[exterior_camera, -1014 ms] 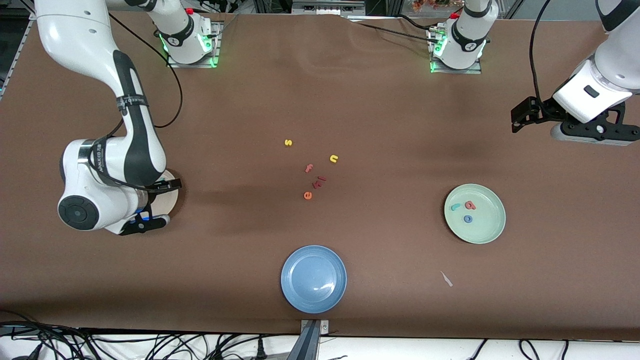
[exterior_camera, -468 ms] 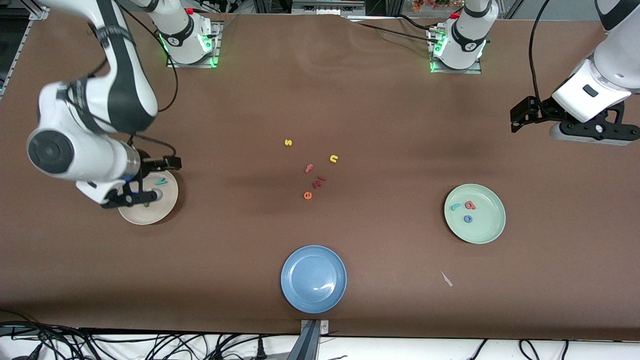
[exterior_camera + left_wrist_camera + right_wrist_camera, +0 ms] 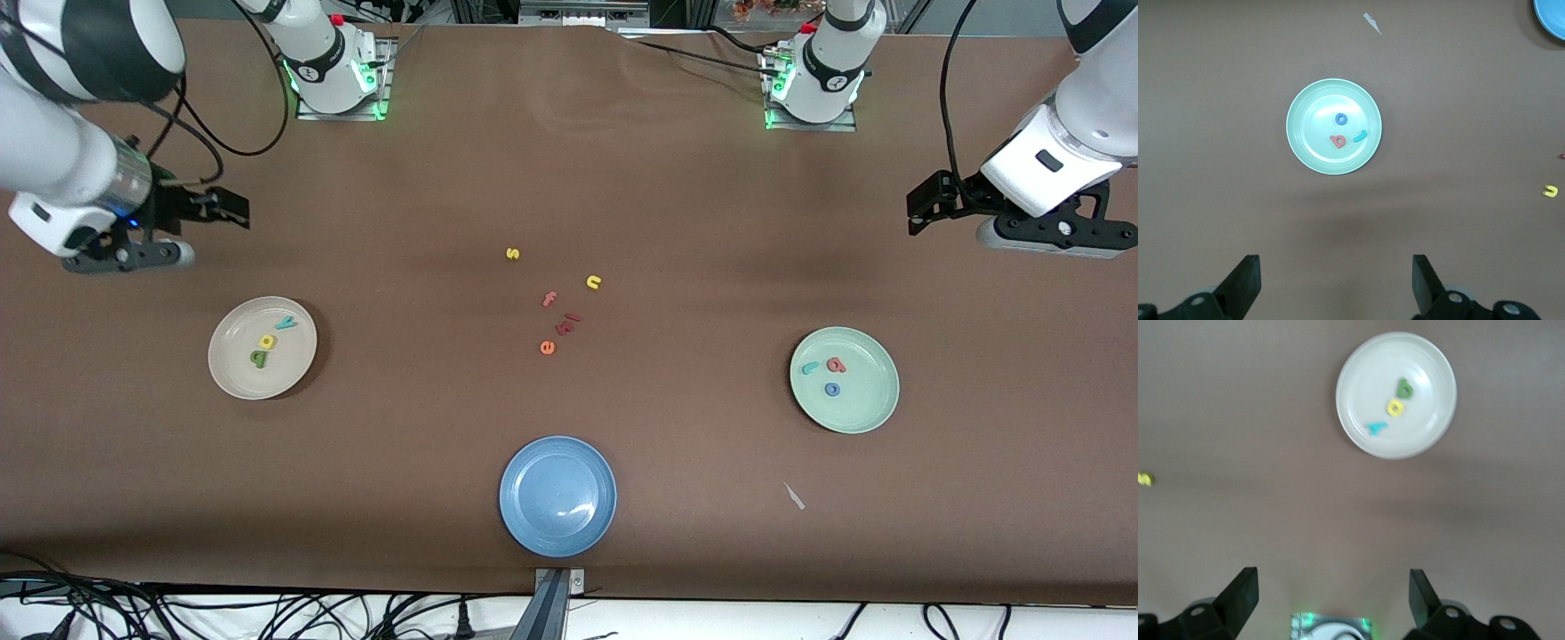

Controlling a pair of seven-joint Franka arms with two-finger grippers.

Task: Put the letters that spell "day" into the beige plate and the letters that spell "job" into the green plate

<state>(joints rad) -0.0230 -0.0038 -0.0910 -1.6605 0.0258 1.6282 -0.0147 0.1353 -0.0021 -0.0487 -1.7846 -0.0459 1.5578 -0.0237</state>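
The beige plate (image 3: 262, 348) sits on the brown tabletop (image 3: 569, 178) toward the right arm's end. Three little letters lie in it: a green d (image 3: 268, 341), a yellow a (image 3: 258, 357) and a teal y (image 3: 285, 323). They lie close together but do not touch.

The green plate (image 3: 845, 380) sits toward the left arm's end. In it lie a teal j (image 3: 810, 367), a blue o (image 3: 832, 389) and a salmon-red b (image 3: 836, 364). The j and the b are side by side, and the o is a bit nearer the front camera.

The right tool (image 3: 124, 258) is up in the air over bare tabletop, well apart from the beige plate. Its two fingers (image 3: 1238, 593) stand wide apart and hold nothing. The right wrist view looks down on the beige plate with its three letters.

The left tool (image 3: 1045, 240) is also up in the air over bare tabletop, well apart from the green plate. Its fingers (image 3: 1245, 283) stand wide apart and are empty too.

In the middle of the tabletop lie some other letters: a yellow s (image 3: 512, 253), a yellow n (image 3: 594, 282), a salmon f (image 3: 549, 299), an orange e (image 3: 547, 348) and some dark red bits (image 3: 567, 324). A blue plate (image 3: 557, 496) sits nearest the front camera. A tiny pale scrap (image 3: 794, 496) lies between the blue plate and the green plate.
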